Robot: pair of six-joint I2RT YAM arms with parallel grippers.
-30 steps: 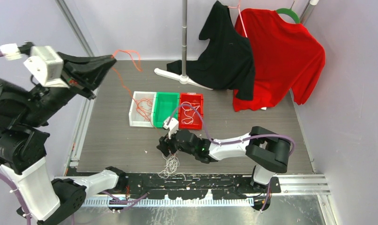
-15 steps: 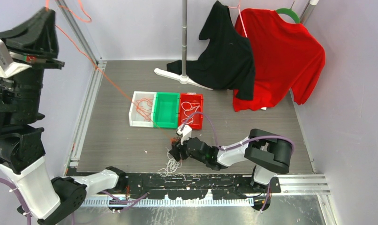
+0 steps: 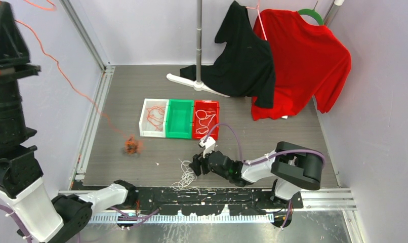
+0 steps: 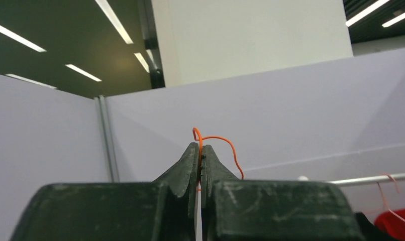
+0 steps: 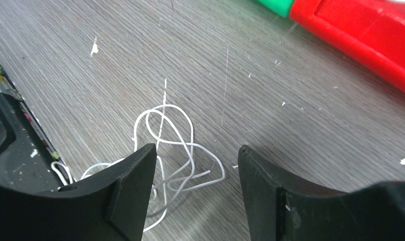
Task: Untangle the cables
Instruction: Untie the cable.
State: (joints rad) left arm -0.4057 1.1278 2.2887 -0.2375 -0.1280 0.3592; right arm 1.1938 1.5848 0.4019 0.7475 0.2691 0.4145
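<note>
A robotics lab test cell: pale lilac partition walls [image 3: 156, 30] on aluminium frame posts [image 3: 83, 33] box in a grey wood-grain table [image 3: 126, 91], with the left arm [image 3: 7, 111] and right arm [image 3: 293, 164] bolted at its near edge. A white bin [image 3: 143, 121], green bin [image 3: 179, 119] and red bin [image 3: 206, 135] sit mid-table, a black shirt [image 3: 247, 61] and red shirt [image 3: 303, 55] hang far right, and ceiling strip lights [image 4: 115, 22] show above the partitions

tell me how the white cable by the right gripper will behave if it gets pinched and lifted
Probably floppy: the white cable lies in loose overlapping loops on the table, so it should drape and trail. Likely light too, since it looks far thinner than the open right gripper. It could slip from a pinch.
</note>
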